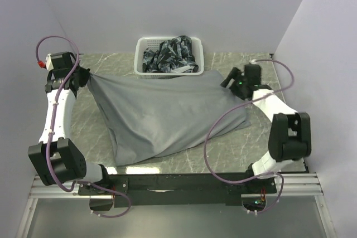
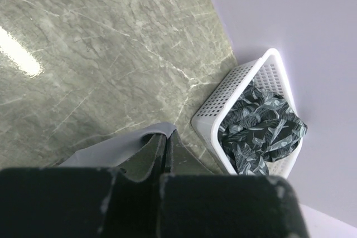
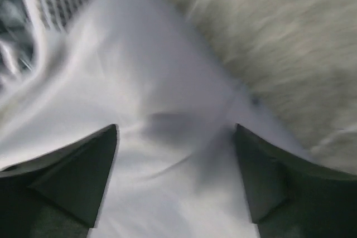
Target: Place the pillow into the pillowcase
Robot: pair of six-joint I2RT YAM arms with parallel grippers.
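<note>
The pillowcase (image 1: 167, 115) is thin grey cloth, soft and light. It drapes and wrinkles freely, so it will sag from whatever point it is pinched and give no support of its own. Corners and hemmed edges look like the best places to take it, since a pinch there gathers fabric without slipping. No pillow shows anywhere. The sack lies thin and limp on the table (image 1: 240, 149), so the pillow is not inside yet; it should be bulky but light and squashy.

The left gripper (image 2: 165, 142) is clamped tight on a fold of the grey cloth at the sack's far left corner, drawing that corner into a taut peak off the surface. The right gripper (image 3: 175, 132) has its jaws spread wide and holds nothing. It hangs just over the sack's far right corner, with the cloth showing between the two fingers (image 3: 78, 182). That wrist view is blurred, so I cannot tell whether the fingers touch the fabric.

Just beyond the sack's far edge stands a white slotted basket (image 1: 140, 59) holding a dark leaf-print cloth (image 1: 170, 53).
</note>
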